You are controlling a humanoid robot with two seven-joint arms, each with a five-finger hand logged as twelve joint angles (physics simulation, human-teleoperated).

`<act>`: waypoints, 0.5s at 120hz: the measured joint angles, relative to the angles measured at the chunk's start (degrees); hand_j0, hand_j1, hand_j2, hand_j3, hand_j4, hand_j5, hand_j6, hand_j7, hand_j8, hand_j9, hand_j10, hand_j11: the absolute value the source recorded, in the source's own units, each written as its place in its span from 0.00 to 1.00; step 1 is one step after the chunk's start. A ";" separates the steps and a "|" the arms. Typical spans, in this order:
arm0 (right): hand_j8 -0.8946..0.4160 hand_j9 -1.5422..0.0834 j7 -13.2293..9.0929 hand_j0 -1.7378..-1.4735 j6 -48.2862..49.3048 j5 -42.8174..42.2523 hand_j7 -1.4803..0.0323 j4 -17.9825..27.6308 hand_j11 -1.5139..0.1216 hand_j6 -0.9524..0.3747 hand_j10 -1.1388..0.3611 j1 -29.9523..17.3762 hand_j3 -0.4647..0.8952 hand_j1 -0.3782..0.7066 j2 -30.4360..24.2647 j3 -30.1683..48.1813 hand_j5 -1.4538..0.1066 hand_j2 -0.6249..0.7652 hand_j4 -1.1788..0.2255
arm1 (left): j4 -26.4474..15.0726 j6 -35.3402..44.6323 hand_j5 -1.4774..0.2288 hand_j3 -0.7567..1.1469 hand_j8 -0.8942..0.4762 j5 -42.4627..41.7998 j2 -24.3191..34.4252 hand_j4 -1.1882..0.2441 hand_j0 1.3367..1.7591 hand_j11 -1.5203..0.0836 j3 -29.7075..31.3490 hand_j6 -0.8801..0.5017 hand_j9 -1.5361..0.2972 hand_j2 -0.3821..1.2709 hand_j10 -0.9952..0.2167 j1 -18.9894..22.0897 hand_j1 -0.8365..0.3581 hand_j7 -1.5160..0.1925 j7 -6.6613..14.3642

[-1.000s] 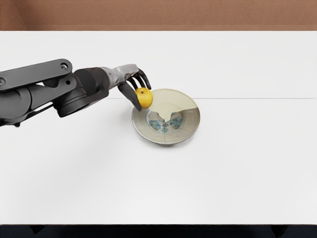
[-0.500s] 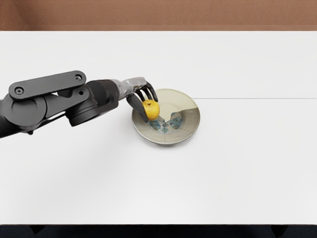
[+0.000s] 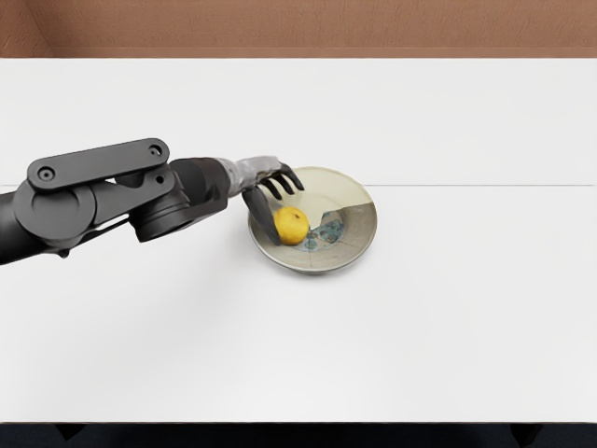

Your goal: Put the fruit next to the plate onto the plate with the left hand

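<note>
Head view shows the yellow fruit (image 3: 292, 225) lying inside the plate (image 3: 353, 200), on its left half, close to the blue-patterned centre. Just above and beside it, over the plate's left rim, the left hand (image 3: 268, 187) holds nothing: its dark fingers (image 3: 284, 179) are spread loosely, the thumb still down against the fruit's left side. The arm reaches in from the left edge across the white table (image 3: 420, 327).

Head view: slanted down onto table (image 3: 420, 355), mid-distance.
</note>
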 joint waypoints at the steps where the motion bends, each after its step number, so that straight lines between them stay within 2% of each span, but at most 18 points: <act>1: 0.68 0.95 0.00 0.30 0.00 0.00 0.98 0.00 0.93 0.72 0.76 0.00 0.34 0.03 0.00 0.00 0.93 0.45 0.84 | 0.00 0.00 0.60 0.40 0.43 0.00 0.00 0.60 0.76 0.67 0.00 0.44 0.59 0.32 0.54 -0.05 0.68 0.62 -0.01; 40: 0.68 0.95 0.00 0.30 -0.01 0.00 0.98 0.00 0.93 0.72 0.76 0.00 0.34 0.03 0.00 0.00 0.93 0.45 0.84 | -0.03 -0.07 0.73 0.40 0.53 -2.60 0.08 0.71 0.76 0.81 -0.01 0.52 0.71 0.26 0.68 -5.93 0.83 0.75 -0.13; 60: 0.68 0.95 0.00 0.30 -0.01 0.00 0.98 0.00 0.93 0.72 0.76 0.00 0.34 0.03 0.00 0.01 0.93 0.45 0.84 | -0.36 -0.70 0.81 0.40 0.60 -9.51 7.41 0.77 0.76 0.88 -0.11 0.58 0.78 0.25 0.76 -6.36 0.92 0.83 -0.17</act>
